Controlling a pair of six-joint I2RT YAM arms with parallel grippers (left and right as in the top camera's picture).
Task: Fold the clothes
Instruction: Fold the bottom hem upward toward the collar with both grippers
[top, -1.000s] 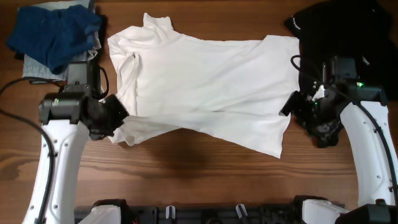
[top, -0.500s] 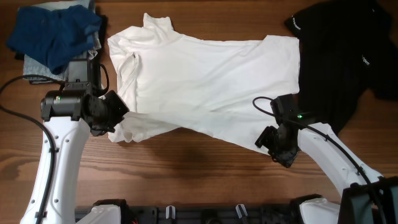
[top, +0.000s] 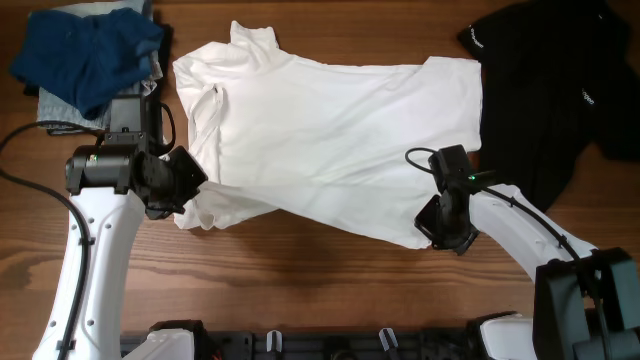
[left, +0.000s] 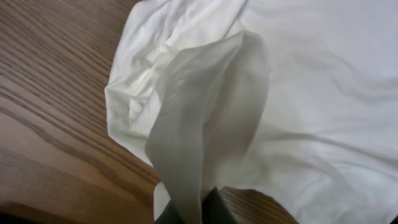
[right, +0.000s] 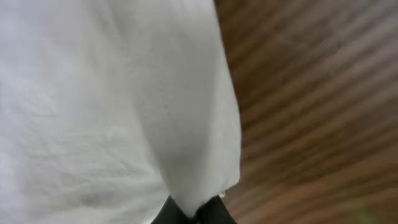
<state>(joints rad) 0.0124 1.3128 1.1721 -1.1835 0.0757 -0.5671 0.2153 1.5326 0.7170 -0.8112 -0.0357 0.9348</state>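
Shirt corner newly pinched (right end effector).

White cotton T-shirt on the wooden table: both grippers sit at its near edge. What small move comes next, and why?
Probably raise both near corners together and begin carrying them toward the far edge. The left gripper pinches the bunched left corner, the right gripper appears shut on the right corner, and the rest of the white cotton T-shirt lies spread flat.

The right claw has come down and pinched a corner of the white shirt.
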